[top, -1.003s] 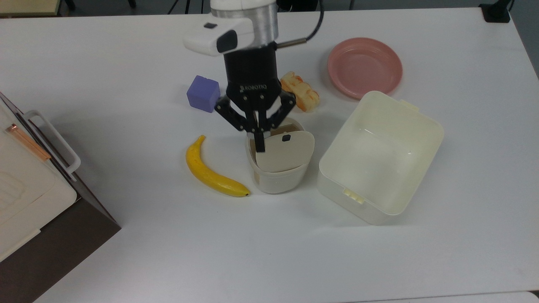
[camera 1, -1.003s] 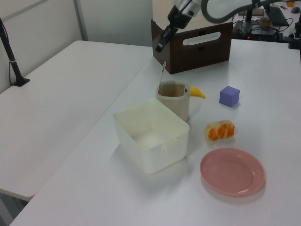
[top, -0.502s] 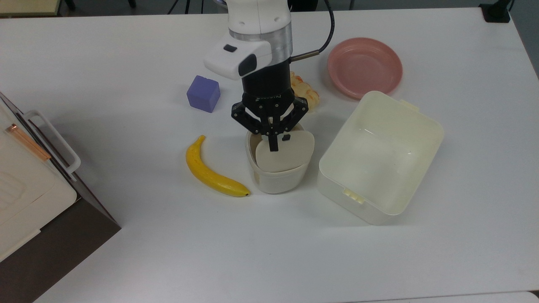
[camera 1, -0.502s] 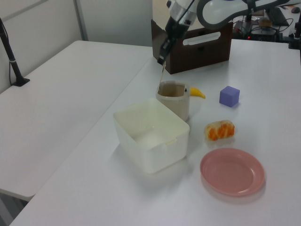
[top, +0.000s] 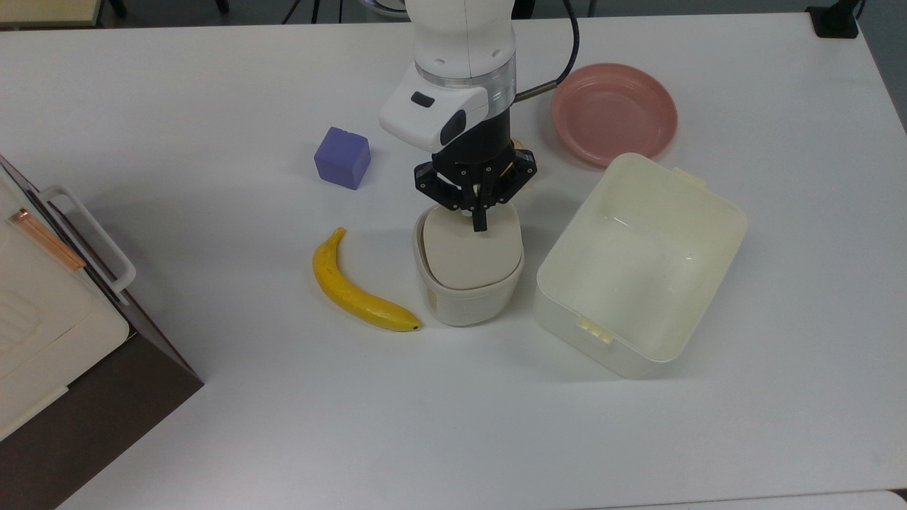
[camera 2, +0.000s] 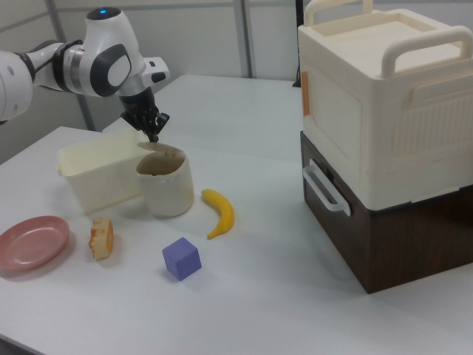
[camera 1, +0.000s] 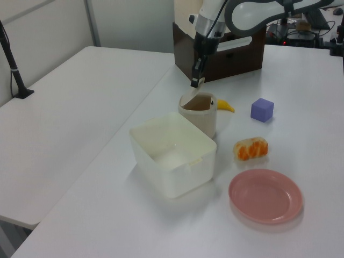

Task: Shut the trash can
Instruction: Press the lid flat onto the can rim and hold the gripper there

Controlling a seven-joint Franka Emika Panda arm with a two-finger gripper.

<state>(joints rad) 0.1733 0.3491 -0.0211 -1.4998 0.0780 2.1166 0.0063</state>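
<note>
A white bench seen from above, with a robot arm reaching down over a small cream trash can near the middle. The can stands between a banana on the top view's left and a larger lidless tub on the top view's right, close to both. Its beige lid is not yet flat: in the left view it slants up from the rim with a gap under its raised edge, and in the right view it hovers low over the opening.

The claw points down at a slight tilt, its two fingers pressed together with nothing between them, the tips resting on the lid's far edge in the top view. So the lid lies directly beneath the claw, and its free edge is the one under the tips. Judging from this, the lid looks about halfway down and the remaining move is a short push straight downward until it seats on the rim; a push off to the side could slip off the edge or tip the light can.

Elsewhere on the bench: a purple cube, a pink plate, and an orange piece of toy food. A brown-and-cream appliance sits at the bench edge, well apart from the can
</note>
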